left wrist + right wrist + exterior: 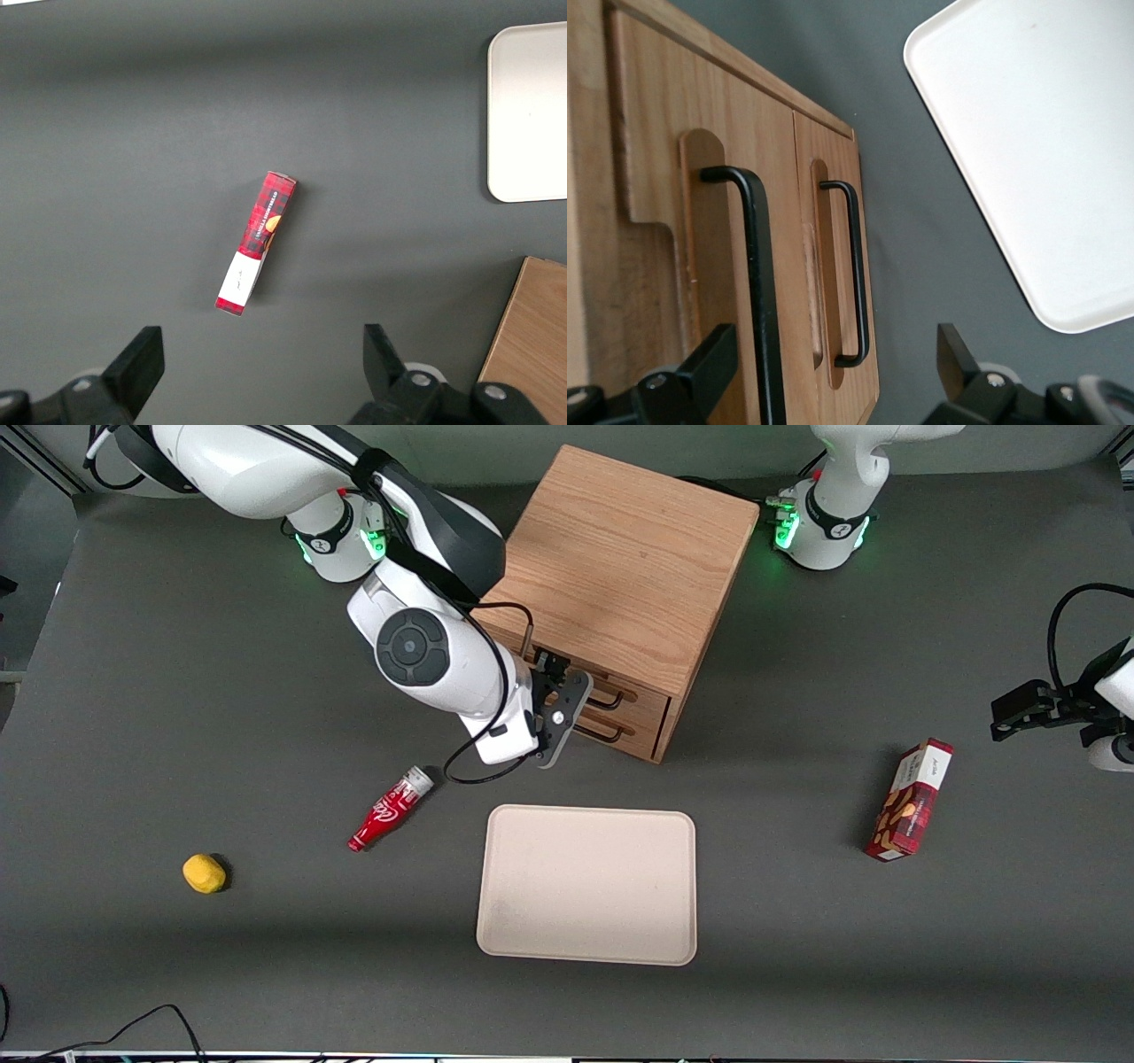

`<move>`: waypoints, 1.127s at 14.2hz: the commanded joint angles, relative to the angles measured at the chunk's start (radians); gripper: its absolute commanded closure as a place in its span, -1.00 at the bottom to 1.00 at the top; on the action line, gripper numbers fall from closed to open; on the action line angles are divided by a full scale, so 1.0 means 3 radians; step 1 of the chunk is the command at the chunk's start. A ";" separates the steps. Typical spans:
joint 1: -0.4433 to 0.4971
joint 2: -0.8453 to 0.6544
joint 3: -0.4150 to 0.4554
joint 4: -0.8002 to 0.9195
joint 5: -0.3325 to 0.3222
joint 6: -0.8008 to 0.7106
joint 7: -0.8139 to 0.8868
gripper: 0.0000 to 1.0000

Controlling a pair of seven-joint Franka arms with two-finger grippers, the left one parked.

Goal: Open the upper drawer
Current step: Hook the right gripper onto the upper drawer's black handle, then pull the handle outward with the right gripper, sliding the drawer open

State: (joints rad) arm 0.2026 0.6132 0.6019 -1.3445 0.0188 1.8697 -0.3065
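Note:
The wooden cabinet (620, 558) stands at the middle of the table, its two drawers facing the front camera. The upper drawer (640, 693) looks shut, and its thin dark bar handle (609, 697) sits above the lower drawer's handle (604, 732). My right gripper (570, 701) is open, right in front of the drawer fronts at handle height. In the right wrist view the upper drawer (780, 221) and its handle (757, 283) lie between the open fingers of the gripper (833, 363), close to one finger (709, 365). The lower handle (858, 266) also lies between them. Nothing is gripped.
A beige tray (586, 886) lies nearer the front camera than the cabinet. A red bottle (390, 809) lies beside it, and a yellow object (204, 873) toward the working arm's end. A red carton (910, 801) lies toward the parked arm's end.

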 commanded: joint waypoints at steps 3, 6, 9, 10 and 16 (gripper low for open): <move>-0.0016 -0.0004 0.0049 -0.0258 -0.0022 0.0255 -0.0047 -1.00; -0.0031 0.0037 0.0003 -0.0269 -0.0037 0.0364 -0.0312 -1.00; -0.0036 0.0113 -0.0073 -0.0111 -0.0301 0.0364 -0.0497 -1.00; -0.0036 0.0185 -0.0074 -0.0009 -0.0460 0.0364 -0.0497 -1.00; -0.0041 0.0477 -0.0155 0.0600 -0.0830 0.0379 -0.0721 -1.00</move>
State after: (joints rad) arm 0.1834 0.7005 0.5670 -1.2740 -0.1966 1.9871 -0.4740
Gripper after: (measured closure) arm 0.000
